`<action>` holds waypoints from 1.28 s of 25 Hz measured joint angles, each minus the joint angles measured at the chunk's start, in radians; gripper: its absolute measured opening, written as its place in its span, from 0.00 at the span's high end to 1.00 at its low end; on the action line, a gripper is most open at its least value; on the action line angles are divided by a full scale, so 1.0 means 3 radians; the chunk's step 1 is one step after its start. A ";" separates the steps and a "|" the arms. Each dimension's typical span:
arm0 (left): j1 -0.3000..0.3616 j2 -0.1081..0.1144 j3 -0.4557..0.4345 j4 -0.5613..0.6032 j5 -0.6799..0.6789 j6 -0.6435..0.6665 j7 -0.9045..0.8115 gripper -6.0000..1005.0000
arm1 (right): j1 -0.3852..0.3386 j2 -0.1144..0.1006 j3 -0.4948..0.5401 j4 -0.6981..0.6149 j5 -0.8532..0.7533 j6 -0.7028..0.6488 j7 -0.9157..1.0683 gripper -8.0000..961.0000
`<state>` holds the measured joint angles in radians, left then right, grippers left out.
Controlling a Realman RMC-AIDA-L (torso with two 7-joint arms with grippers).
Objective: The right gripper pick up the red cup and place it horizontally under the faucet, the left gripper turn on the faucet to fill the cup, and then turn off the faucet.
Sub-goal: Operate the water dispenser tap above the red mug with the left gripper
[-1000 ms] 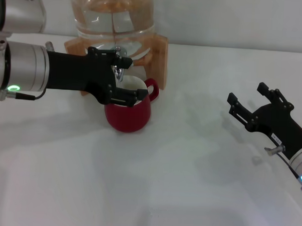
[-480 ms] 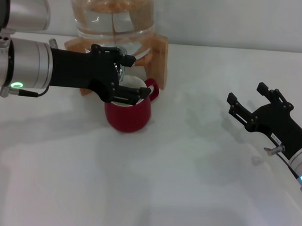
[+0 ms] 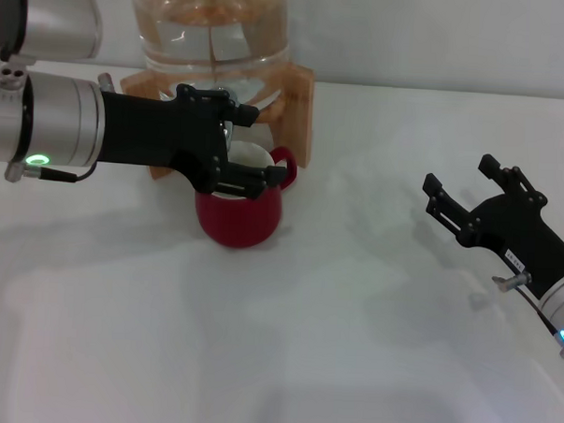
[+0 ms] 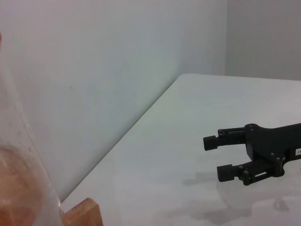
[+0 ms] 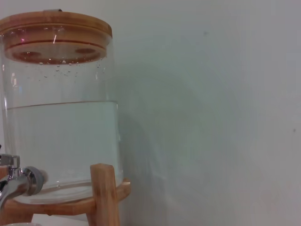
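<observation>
The cup [image 3: 239, 208] stands upright on the tabletop [image 3: 351, 346] under the faucet [image 3: 226, 127], just in front of the wooden stand [image 3: 296, 104] that carries the water jug [image 3: 210, 26]. So the placing looks done, and the step in hand is the faucet work. The left gripper [image 3: 247, 144] reaches in over the cup's rim, jaws spread, one finger by the faucet and the other across the cup's mouth. Whether water runs cannot be told. Next the jaws must catch the lever and turn it without knocking the cup. The right gripper [image 3: 465, 191] waits well apart above the tabletop, jaws released and empty. A small white label on it is unreadable; other writing shows on the silver arm at the left
</observation>
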<state>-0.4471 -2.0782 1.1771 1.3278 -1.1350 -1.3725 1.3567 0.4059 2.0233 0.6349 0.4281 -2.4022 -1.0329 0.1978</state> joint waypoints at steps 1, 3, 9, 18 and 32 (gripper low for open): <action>0.0005 0.0001 0.0000 0.0008 0.0000 -0.0004 -0.0004 0.16 | -0.0004 0.0000 0.0000 0.0001 0.0000 0.0000 0.0000 0.12; 0.0025 0.0001 0.0000 0.0042 0.0000 -0.0013 -0.0025 0.16 | -0.0010 0.0000 0.0000 0.0000 0.0000 -0.0001 0.0000 0.12; 0.0078 0.0004 -0.0041 0.0095 0.0001 -0.0092 -0.0058 0.16 | -0.0013 0.0000 0.0001 -0.0006 0.0000 -0.0003 0.0000 0.12; 0.0121 0.0004 -0.0110 0.0133 0.0171 -0.0061 -0.0074 0.16 | -0.0014 0.0000 0.0001 -0.0005 0.0000 -0.0004 0.0000 0.12; -0.0076 0.0004 -0.0138 0.0037 0.0200 -0.0084 -0.0039 0.16 | -0.0008 0.0000 0.0001 0.0000 0.0012 -0.0003 0.0000 0.12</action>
<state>-0.4698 -2.0770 1.1357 1.3390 -1.0749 -1.3977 1.3451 0.4034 2.0233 0.6351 0.4280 -2.3985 -1.0339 0.1978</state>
